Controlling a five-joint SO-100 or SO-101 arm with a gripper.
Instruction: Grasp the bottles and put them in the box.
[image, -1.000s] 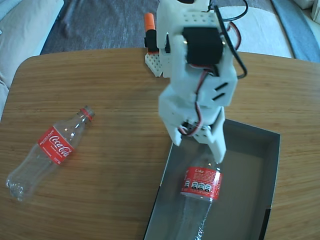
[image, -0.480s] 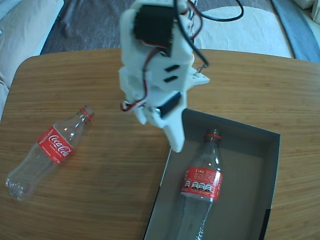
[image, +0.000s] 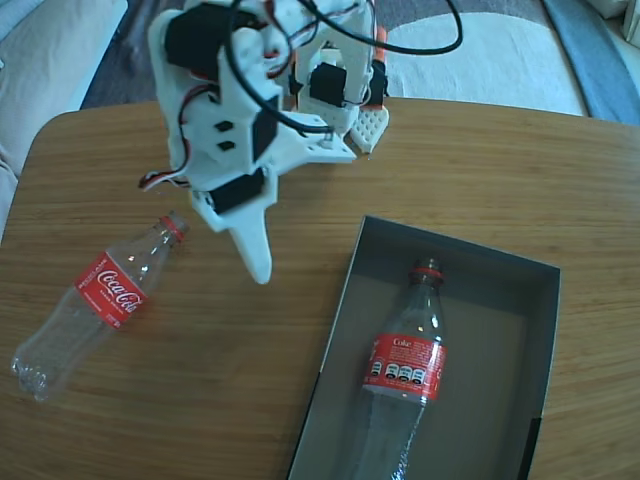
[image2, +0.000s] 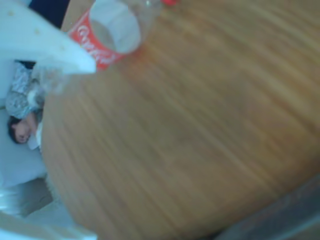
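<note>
- One Coca-Cola bottle is already lying inside the dark grey box, neck toward its far wall; half the job is looking done
- The other bottle is lying on the wooden surface, left of the box in the fixed view
- My fingers are hanging empty between them; how far open, I cannot tell

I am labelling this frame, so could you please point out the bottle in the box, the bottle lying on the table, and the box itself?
Bottle in the box (image: 404, 368): fixed view, on its red label.
Bottle on the table (image: 108, 290): fixed view, on its red label.
Box (image: 548, 330): fixed view, on its right wall.
</note>
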